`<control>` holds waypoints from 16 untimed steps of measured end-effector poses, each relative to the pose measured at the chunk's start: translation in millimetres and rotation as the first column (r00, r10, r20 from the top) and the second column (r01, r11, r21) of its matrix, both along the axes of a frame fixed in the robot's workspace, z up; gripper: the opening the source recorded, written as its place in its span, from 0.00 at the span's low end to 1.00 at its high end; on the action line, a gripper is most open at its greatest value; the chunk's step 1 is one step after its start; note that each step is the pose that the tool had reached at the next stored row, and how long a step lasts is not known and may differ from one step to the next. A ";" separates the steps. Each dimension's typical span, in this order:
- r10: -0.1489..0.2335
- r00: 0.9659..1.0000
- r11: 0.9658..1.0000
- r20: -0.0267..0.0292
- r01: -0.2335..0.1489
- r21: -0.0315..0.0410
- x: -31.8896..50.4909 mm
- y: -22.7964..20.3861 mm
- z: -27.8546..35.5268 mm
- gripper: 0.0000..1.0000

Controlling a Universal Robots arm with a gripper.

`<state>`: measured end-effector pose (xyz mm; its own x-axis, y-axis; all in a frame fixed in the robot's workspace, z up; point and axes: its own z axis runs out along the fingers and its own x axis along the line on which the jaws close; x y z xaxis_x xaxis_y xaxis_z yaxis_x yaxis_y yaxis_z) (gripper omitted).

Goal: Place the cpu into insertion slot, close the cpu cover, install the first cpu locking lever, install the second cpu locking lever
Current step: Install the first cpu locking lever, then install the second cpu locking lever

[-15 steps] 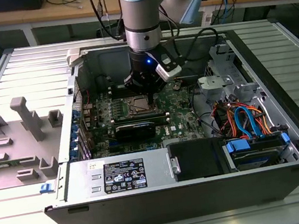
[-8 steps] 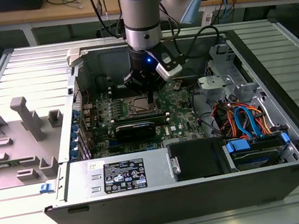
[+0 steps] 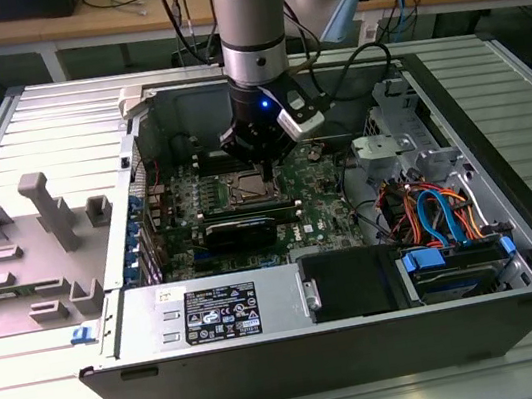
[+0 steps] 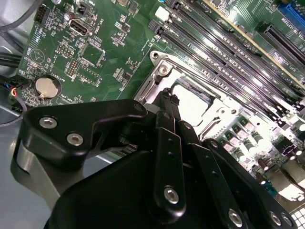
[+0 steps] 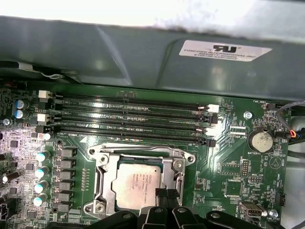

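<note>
Across the exterior view from its left: a grey moulded fixture tray lies on the ribbed desk, well apart from the work. Next comes the open computer case, laid on its side so the green motherboard faces up, which lets the arm come straight down on it. The arm stands over the board's middle with the pincer low at the insertion slot. At the exterior view's right, the drive bay and its orange and blue cables sit clear of the arm.

In the first wrist view, the cpu already lies flat inside the insertion slot, its silvery top showing through the square window of the cpu cover. The cover looks folded down over the chip — it frames it on all sides, flat with the board. Whether either locking lever is latched I cannot make out.

The pincer's fingertips are pressed together, pinching nothing, and rest at the cover's edge beside the chip. The second wrist view shows the same narrow, joined tips reaching down to the metal frame. Judging by this, narrow closed tips suit pushing on a thin part better than spread ones — the long memory slots lie just beside the socket and leave little room.
</note>
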<state>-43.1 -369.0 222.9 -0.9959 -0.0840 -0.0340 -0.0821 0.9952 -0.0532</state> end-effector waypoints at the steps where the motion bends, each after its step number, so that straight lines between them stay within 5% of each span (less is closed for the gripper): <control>1: 0.000 1.000 1.000 0.000 0.000 0.000 0.0 0.0 0.0 0.11; 10: 0.000 1.000 1.000 0.000 0.000 0.000 0.0 -0.3 0.0 0.11; 16: 0.000 1.000 1.000 0.000 0.000 0.000 0.0 -7.0 -0.2 0.11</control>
<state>-43.1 -376.0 222.7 -0.9959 -0.0840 -0.0340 -0.0821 0.9952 -0.0530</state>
